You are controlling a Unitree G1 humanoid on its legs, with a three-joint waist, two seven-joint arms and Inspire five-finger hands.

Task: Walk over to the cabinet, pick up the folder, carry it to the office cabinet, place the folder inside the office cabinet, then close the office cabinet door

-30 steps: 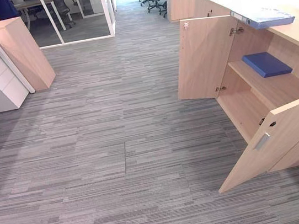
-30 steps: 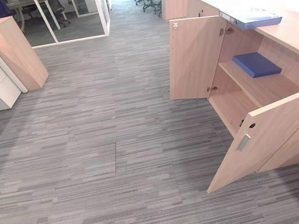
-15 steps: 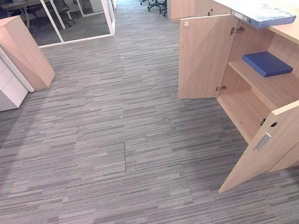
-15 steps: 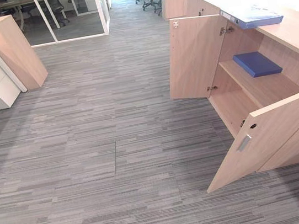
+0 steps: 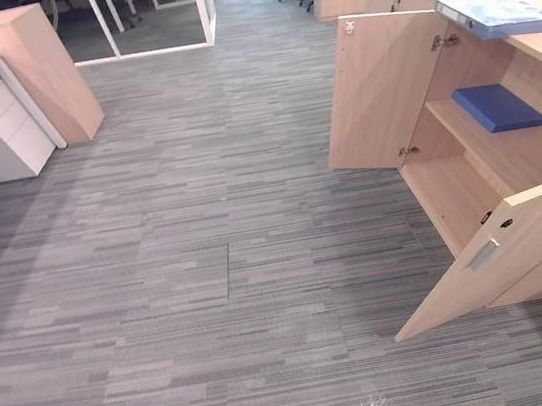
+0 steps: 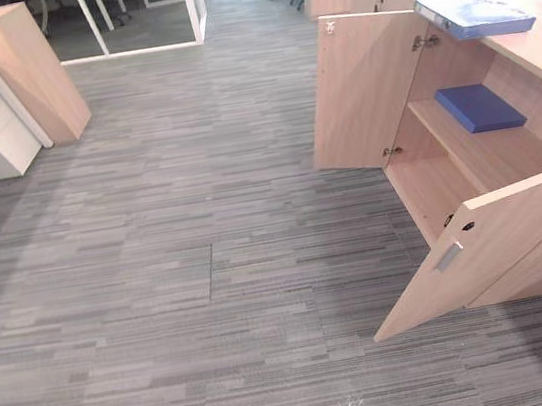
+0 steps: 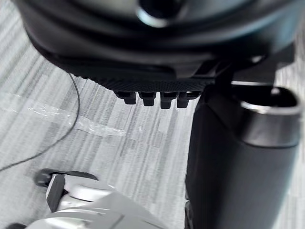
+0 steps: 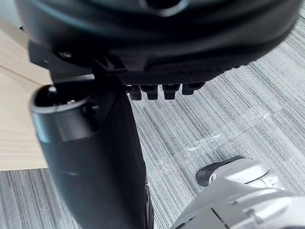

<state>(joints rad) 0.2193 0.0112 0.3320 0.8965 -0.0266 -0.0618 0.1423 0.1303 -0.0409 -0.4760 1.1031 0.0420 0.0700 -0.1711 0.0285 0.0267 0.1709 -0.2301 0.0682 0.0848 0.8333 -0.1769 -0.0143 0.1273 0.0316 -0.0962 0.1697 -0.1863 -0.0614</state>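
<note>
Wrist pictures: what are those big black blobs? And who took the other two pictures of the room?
Those blobs are a walking robot's hands. A small camera on each wrist looks along its hand: the left hand and the right hand hang over grey carpet, fingers relaxed, holding nothing. The room pictures come from two cameras in the robot's head, like eyes. They show a wooden cabinet with both doors open, a dark blue folder on its shelf and a pale blue folder on top. A white drawer unit stands at the left.
</note>
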